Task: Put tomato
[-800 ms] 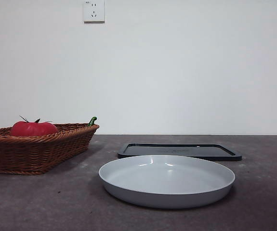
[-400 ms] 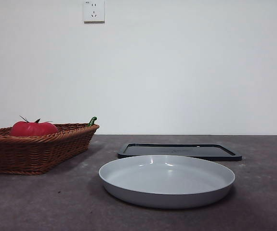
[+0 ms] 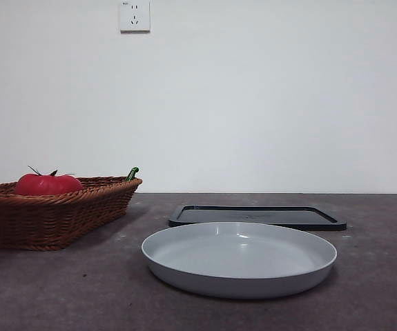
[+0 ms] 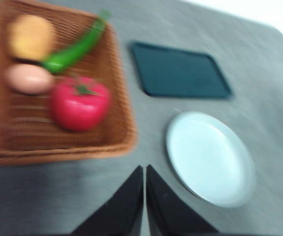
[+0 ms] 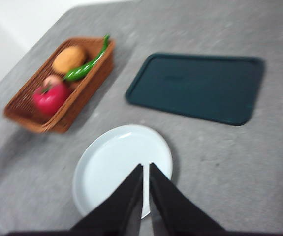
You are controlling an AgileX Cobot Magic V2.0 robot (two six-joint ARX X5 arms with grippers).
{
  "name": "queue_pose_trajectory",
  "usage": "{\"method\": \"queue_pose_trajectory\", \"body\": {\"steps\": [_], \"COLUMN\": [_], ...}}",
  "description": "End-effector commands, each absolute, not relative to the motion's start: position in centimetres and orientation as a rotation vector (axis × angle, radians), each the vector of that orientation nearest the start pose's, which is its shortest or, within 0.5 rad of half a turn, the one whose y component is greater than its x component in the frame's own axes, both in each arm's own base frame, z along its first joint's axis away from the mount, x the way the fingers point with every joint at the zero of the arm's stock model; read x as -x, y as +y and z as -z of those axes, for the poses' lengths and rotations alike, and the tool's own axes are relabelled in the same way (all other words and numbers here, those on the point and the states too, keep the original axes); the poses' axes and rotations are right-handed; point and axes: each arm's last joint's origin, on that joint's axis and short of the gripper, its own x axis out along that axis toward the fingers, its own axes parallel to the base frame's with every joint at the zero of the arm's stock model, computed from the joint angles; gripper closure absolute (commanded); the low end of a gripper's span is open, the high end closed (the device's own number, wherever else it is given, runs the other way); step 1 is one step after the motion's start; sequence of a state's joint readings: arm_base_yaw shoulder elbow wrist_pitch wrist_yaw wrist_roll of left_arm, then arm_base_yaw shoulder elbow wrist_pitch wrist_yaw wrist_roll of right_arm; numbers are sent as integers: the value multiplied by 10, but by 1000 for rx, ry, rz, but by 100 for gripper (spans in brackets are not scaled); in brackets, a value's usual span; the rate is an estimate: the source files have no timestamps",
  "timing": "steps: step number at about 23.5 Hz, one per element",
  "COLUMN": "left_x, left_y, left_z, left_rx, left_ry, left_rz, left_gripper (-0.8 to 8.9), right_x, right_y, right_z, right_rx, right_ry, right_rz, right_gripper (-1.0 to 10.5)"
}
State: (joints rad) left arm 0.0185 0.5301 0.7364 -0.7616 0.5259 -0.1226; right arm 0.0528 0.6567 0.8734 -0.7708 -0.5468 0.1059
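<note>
Both hands closed, empty; tomato [image 4: 78,103] in basket [image 4: 124,128], well apart from left hand [image 4: 144,173].

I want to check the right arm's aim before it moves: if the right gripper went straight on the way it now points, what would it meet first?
Most likely the white plate: the right gripper, jaws together, points at it from above. The tomato lies off to one side in the basket. Depth is unclear.
</note>
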Motion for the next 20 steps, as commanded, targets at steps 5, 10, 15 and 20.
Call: {"method": "queue_pose_trajectory", "body": {"steps": [5,10,15,20], "left_x": [-108,-111,-111,-111], "left_y": [-22,-28,-29,-29], "left_z": [-318,-326,-326,-326], "left_rx": [184,158,135,135], "left_ry": [669,712,706,705], "left_rz": [572,625,635,635], "left_gripper": [804,804,804,731], "right_x": [-130,-134,-133,-133], "right_y": [39,54,59,59], "right_z": [-343,-336,-336,-337], "right_rx": [-135,-95,-72,-73], "right_ry": [671,741,739,734], "right_rz": [-697,-793,-831,-831], "right_gripper": [939,939,939,929]}}
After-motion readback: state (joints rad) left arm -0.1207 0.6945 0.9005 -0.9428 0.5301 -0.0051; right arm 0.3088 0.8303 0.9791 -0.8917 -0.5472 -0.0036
